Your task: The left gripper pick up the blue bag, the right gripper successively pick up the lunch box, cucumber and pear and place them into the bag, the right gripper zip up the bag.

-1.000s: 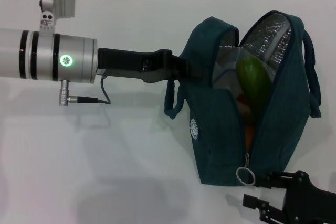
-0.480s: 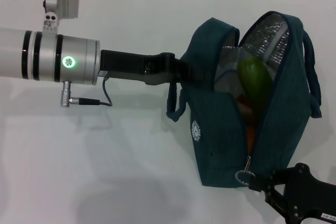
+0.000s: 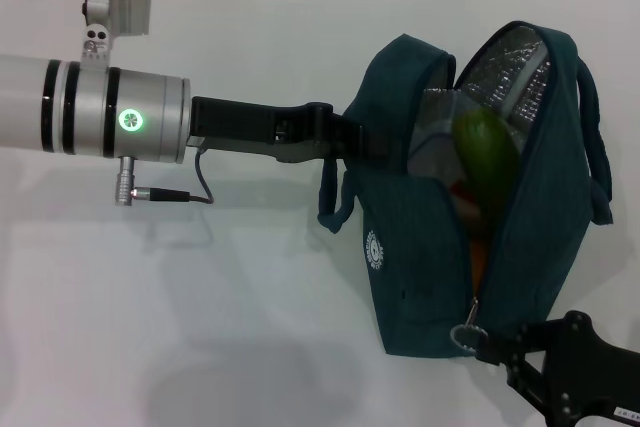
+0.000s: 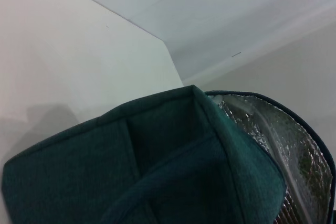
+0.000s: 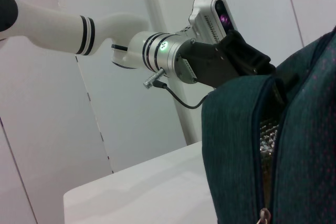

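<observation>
The white desk [image 3: 200, 327] carries the bag [image 3: 420, 247], which stands upright with its mouth open and its silver lining showing. The left end effector [image 3: 365, 142] reaches in from the side and is clamped on the bag's upper edge next to a loop handle, holding the mouth up and steady. Inside the opening the cucumber [image 3: 487, 162] stands on end, with part of the box [image 3: 440, 127] behind it and a sliver of orange, probably the pear [image 3: 477, 265], lower down. So loading looks finished and the step in hand is the zipping.

The right end effector [image 3: 500, 352] sits low at the bag's near bottom corner, its tips right at the silver ring pull [image 3: 466, 335]. Its fingers have closed on the ring; the right wrist view shows only the zipper track and the pull's top edge.

The next move calls for keeping a firm pinch on the ring, then a pull up along the track and over the top, while the left end effector keeps the fabric taut.

Compared with a second ago, the right end effector has shifted slightly sideways near the ring, and the ring now tilts toward it. The bag has barely shifted.
</observation>
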You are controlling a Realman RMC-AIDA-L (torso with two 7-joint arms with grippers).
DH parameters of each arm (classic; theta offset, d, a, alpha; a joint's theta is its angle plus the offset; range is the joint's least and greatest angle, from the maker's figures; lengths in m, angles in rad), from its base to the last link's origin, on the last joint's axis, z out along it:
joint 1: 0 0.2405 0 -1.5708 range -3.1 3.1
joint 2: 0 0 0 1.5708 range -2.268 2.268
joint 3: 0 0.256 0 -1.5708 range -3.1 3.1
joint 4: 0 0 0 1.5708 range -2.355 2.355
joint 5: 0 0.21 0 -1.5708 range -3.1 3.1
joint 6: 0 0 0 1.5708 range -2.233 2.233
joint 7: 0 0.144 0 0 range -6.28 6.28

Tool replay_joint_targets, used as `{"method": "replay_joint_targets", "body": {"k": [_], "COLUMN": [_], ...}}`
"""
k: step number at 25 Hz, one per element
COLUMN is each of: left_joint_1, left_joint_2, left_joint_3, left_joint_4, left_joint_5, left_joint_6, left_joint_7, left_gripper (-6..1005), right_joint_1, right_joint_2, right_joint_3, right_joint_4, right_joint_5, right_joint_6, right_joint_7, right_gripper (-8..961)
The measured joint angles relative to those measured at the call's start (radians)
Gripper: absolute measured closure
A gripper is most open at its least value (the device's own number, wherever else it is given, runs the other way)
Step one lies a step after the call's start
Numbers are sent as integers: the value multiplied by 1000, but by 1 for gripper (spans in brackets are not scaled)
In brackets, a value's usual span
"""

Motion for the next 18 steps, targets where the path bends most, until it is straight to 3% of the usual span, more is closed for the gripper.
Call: {"method": "replay_joint_targets", "body": {"k": [8, 18], "left_joint_1": [2, 9], "left_joint_2": [0, 0], "left_joint_3": [-3, -5], "left_joint_4": [0, 0], "left_joint_5": [0, -15], "left_joint_6": [-2, -3], "left_joint_7": [0, 18], "left_gripper": [955, 955], "right_joint_1": [-53, -67], "right_joint_2": [-10, -11], "right_joint_3": [13, 88], "right_joint_4": [2, 29], "right_joint_5": [42, 53], "right_joint_6": [-61, -153], "right_joint_7": [-4, -29], "right_gripper": [947, 947]}}
